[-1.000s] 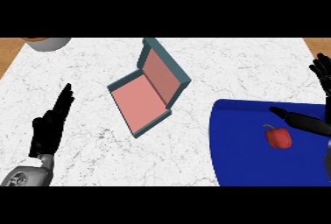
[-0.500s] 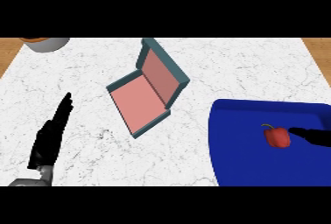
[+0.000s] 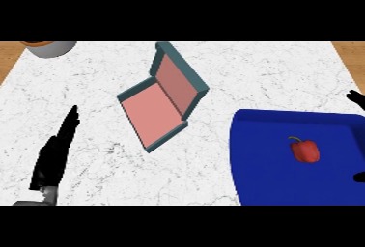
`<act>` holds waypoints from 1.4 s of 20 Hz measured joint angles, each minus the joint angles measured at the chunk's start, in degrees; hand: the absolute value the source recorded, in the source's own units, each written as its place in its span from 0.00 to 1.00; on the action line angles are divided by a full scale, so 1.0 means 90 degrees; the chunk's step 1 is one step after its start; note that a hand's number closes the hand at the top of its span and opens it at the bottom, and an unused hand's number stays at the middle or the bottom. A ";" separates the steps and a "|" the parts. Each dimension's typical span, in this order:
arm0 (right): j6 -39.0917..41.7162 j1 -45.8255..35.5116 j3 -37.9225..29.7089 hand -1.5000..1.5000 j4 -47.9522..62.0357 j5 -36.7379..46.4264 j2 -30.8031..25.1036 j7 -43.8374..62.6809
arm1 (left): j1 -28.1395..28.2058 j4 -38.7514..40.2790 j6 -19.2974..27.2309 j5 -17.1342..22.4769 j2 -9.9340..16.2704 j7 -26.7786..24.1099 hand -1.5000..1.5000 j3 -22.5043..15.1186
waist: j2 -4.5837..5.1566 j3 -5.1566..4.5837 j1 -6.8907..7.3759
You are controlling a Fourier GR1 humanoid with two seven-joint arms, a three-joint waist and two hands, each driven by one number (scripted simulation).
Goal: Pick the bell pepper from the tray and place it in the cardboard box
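Nearest, the left hand (image 3: 53,157) rests open, fingers straight, on the marble counter (image 3: 271,72). The bell pepper (image 3: 306,150) lies untouched in the blue tray (image 3: 264,164). The right hand (image 3: 355,98) has pulled back to the edge since a moment ago; I cannot tell its fingers, so grasping must restart. Beyond, the cardboard box (image 3: 162,103) waits open.

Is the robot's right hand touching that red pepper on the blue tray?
Apart. In the head view, the bell pepper lies alone on the blue tray, with bare tray all round it; only bits of the right hand show at the view's right edge.
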 measured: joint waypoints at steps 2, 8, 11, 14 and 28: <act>0.0315 0.0050 0.0237 0.00 -0.0277 0.0132 -0.0059 0.0477 | 0.0023 -0.0055 -0.0144 0.0091 0.0115 -0.0001 0.50 0.0106 | 0.0001 0.0003 0.0013; 0.0835 -0.0059 0.0820 0.00 -0.0883 0.0706 0.0370 0.1843 | -0.0020 -0.0260 -0.0165 -0.0040 0.0020 0.0225 0.50 0.0130 | 0.0010 0.0016 0.0028; 0.0998 0.0003 0.0851 0.00 -0.1116 0.0988 0.0646 0.2263 | -0.0085 -0.0279 -0.0278 -0.0078 -0.0010 0.0289 0.50 0.0236 | 0.0013 0.0020 0.0016; 0.0977 0.0005 0.0940 0.00 -0.0979 0.1398 0.1003 0.2370 | -0.0056 -0.0188 -0.0310 -0.0169 -0.0108 0.0157 0.50 0.0330 | 0.0015 0.0022 0.0019; 0.1359 0.0040 0.0578 0.00 -0.0588 0.2495 0.1857 0.2190 | 0.0033 -0.0221 -0.0573 -0.0580 -0.0500 0.0145 0.50 0.0578 | 0.0016 0.0023 0.0016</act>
